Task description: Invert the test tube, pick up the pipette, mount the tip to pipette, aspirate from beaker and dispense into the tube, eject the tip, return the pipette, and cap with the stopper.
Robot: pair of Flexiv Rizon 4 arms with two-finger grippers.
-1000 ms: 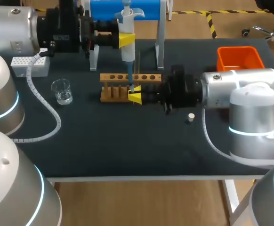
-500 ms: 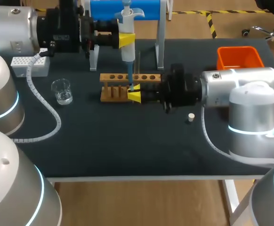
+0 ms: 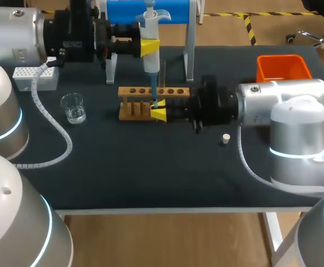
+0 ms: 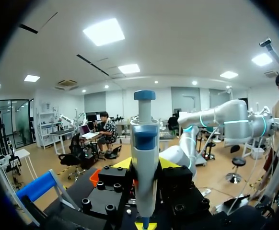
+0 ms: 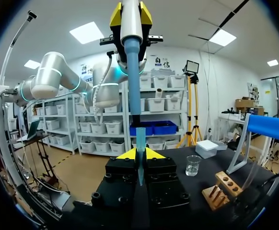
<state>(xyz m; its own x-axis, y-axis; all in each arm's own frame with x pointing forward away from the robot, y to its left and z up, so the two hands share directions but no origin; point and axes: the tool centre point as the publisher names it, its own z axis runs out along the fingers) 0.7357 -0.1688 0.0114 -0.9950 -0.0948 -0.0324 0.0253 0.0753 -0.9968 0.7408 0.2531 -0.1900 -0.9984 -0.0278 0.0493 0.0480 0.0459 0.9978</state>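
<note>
Head view: left gripper (image 3: 149,47) is clamping the white-and-blue plastic pipette (image 3: 150,60) by its body and holding it upright over the light wooden tube rack (image 3: 131,92). The pipette's blue lower end is pointing straight down toward the right gripper (image 3: 159,114), which is sitting at the rack's front, near its middle.

Right wrist view: right gripper is closed on the thin pale-blue pipette tip (image 5: 140,163), with a yellow fingertip touching it on each side and the tip standing upright. The pipette's narrow end is meeting the tip's open top from above. Can't tell whether it's actually inside.

Left wrist view: the pipette is standing upright between the gripper's black finger blocks, with the blue plunger button on top.

On the dark surface (image 3: 151,172):
- The clear glass beaker (image 3: 73,108) is standing left of the rack, well apart from it, with a little liquid in it.
- The white tip box (image 3: 37,78) is sitting behind the beaker.
- The small white stopper (image 3: 225,138) is lying beside the right arm, apart from the rack.
- The orange plastic bin (image 3: 283,68) is at the far right.
- The blue pipette stand (image 3: 173,11) is standing behind the rack.
</note>
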